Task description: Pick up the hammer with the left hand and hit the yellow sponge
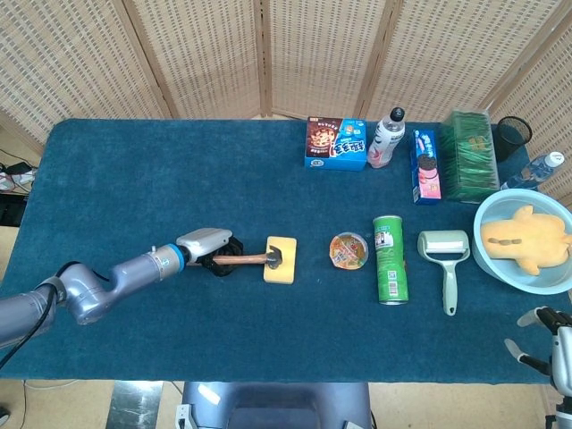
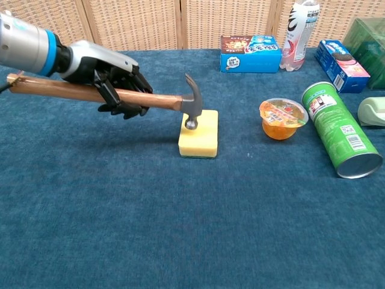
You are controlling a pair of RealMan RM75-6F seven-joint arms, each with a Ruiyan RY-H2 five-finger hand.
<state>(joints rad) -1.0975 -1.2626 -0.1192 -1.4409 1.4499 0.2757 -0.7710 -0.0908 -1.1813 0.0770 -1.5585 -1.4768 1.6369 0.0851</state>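
My left hand (image 2: 117,81) (image 1: 212,248) grips the wooden handle of the hammer (image 2: 150,99) (image 1: 250,258). The handle runs left to right and its metal head (image 2: 192,108) presses down on the top of the yellow sponge (image 2: 201,137) (image 1: 284,266), which lies flat on the blue table. My right hand (image 1: 547,335) shows only at the lower right corner of the head view, its fingers over the table's right end, and how they stand is unclear.
Right of the sponge sit a jelly cup (image 2: 283,118), a lying green can (image 2: 340,129) and a lint roller (image 1: 445,255). A snack box (image 2: 249,52), a bottle (image 2: 299,33), a biscuit box (image 2: 341,57) and a bowl (image 1: 490,259) holding a yellow toy stand further back and right.
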